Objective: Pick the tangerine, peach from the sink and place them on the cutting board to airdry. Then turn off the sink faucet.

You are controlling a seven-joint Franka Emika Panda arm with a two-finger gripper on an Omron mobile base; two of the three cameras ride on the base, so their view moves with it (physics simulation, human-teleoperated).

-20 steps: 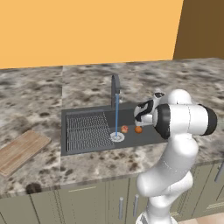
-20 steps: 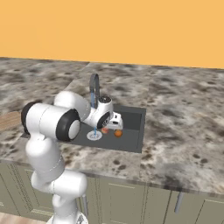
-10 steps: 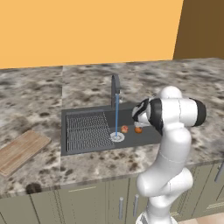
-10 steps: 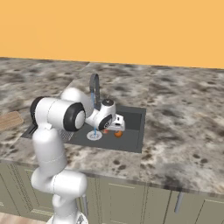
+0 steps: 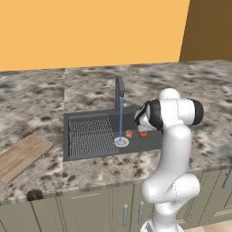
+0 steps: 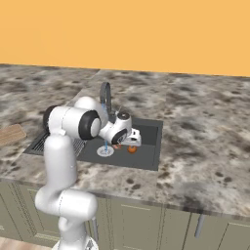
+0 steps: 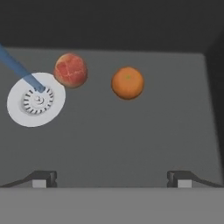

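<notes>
Over the sink [image 5: 90, 152], my tool [image 7: 111, 177] hangs spread and empty.
Tangerine [image 7: 127, 82] lies ahead of it, peach [image 7: 70, 70] beside the drain [image 7: 36, 99] under running water.

Matt grey sink [image 7: 131, 144], wooden cutting board [image 5: 21, 155].

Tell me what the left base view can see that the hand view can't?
The left base view alone takes in the cutting board on the counter, the faucet, the sink's ribbed grid and the white arm. The hand view alone gives a close look down between the hand's two wide-apart fingertips, and the peach's pale veined skin. Both show the peach, the tangerine, the round drain, the blue water stream and the grey sink floor.
</notes>
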